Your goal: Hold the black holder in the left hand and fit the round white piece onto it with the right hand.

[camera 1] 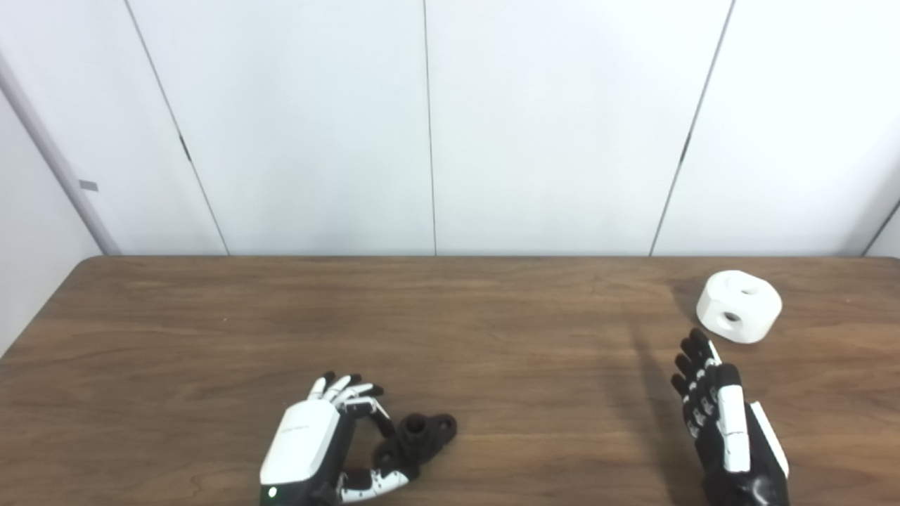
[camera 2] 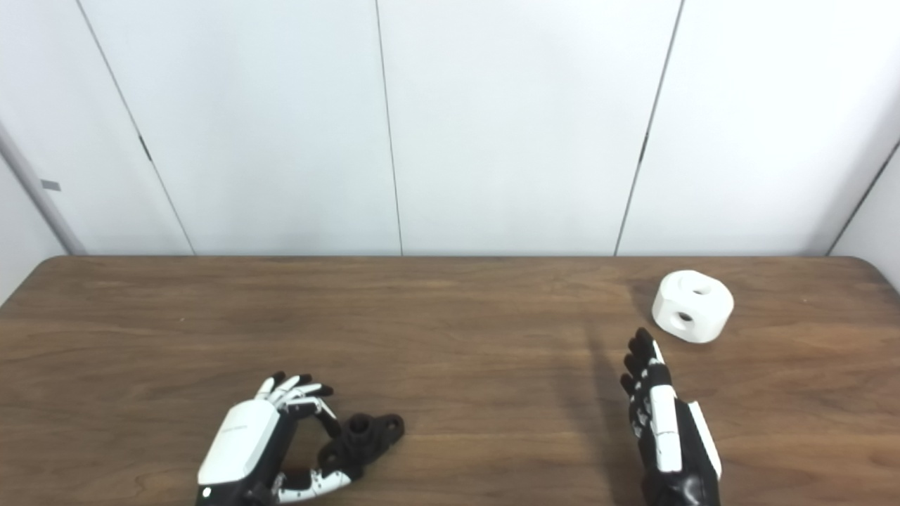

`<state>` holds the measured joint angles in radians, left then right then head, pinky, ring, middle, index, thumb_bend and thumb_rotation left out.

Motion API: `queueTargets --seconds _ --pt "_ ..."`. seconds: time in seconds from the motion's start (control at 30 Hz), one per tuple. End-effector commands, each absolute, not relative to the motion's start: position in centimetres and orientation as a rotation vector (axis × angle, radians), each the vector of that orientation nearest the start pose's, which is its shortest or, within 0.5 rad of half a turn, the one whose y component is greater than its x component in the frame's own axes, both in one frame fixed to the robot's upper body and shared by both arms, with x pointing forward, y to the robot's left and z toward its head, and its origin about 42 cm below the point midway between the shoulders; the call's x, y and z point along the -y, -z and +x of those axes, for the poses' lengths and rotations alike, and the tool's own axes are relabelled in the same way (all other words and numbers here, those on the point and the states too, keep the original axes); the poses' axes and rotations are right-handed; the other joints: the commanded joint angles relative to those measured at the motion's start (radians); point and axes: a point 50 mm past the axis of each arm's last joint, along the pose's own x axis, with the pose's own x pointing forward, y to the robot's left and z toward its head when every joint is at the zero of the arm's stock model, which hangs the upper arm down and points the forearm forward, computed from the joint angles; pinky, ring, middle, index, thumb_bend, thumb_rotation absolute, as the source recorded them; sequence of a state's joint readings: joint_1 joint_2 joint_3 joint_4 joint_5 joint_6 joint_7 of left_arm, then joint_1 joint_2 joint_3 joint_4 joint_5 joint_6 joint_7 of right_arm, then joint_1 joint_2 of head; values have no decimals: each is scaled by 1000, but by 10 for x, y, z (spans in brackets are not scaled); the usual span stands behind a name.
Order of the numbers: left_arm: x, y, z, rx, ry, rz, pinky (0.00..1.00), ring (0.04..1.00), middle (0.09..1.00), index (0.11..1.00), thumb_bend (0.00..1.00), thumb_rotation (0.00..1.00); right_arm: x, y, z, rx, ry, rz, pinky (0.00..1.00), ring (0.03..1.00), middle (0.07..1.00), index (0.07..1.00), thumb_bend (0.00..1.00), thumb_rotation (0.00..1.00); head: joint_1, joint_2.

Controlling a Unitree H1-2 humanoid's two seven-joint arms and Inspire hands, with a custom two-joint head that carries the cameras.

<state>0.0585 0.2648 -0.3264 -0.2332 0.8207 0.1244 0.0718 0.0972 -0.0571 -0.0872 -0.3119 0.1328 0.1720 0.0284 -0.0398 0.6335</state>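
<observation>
A: How many things are on the wooden table (camera 1: 211, 316)?

B: Two. One black holder (camera 1: 420, 436), near the front edge and left of centre, and one round white piece (camera 1: 739, 306), far right, towards the back edge. Two hands as well.

A: The left hand (camera 1: 316, 439)?

B: It sits at the front edge, back plate facing up, fingers (camera 1: 351, 393) curled over and thumb reaching under towards the holder. The thumb and fingertips touch the holder's left side, but the holder lies on the table, and I cannot tell whether the grip has actually closed on it.

A: And the right hand (camera 2: 664, 429)?

B: Released, grasping nothing. It stands edge-on, fingers straight and together, pointing towards the white piece. The fingertips are near the piece but apart from it; a strip of bare wood shows between.

A: The white piece itself?

B: It rests flat, with one hole in its top face and one in its side wall. It is close to the table's right back corner, clear of both edges.

A: Room to move?

B: The whole middle of the table between the two hands is bare wood, and so is the left back part. A white panelled wall (camera 1: 422, 126) stands directly behind the back edge.
</observation>
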Motion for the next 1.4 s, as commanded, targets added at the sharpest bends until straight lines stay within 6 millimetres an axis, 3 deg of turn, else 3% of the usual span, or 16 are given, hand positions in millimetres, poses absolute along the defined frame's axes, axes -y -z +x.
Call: queueTargets --seconds 0.0,0.63,0.87,0.97,1.1,1.13,1.2,1.3,1.37 --pt "-199 -130 244 228 191 1037 1000 912 809 486 521 47 252 -165 252 134 46 65 1000 1000 1000 1000 612 1000 -5 2" --pt "-196 -119 236 227 215 1051 1000 909 800 485 522 48 264 -169 249 125 75 -13 1000 1000 998 1000 611 1000 -57 23" --pt "-204 -119 240 218 218 1049 1000 902 796 485 521 46 273 -183 254 139 154 -102 1000 971 972 949 603 743 -149 13" --pt "-208 -120 241 207 225 1035 1000 901 796 485 521 46 279 -193 258 157 212 -185 990 961 946 900 601 690 -186 9" --pt "-213 -121 242 203 228 1034 1000 894 787 485 521 45 289 -207 267 160 312 -327 819 879 889 837 670 644 -226 2" --pt "-214 -121 242 203 229 1035 1000 894 786 485 521 45 292 -212 270 162 335 -355 569 679 735 814 693 606 -237 0" --pt "-216 -121 243 203 231 1036 1000 890 784 485 521 45 296 -218 274 166 359 -391 572 697 734 804 693 548 -249 -1" --pt "-216 -122 244 203 237 1041 1000 886 782 485 521 45 307 -228 282 170 386 -471 865 879 863 802 689 509 -257 -5" --pt "-216 -123 244 202 239 1040 1000 887 780 485 520 44 313 -233 286 174 398 -492 964 929 895 799 692 459 -257 -5"
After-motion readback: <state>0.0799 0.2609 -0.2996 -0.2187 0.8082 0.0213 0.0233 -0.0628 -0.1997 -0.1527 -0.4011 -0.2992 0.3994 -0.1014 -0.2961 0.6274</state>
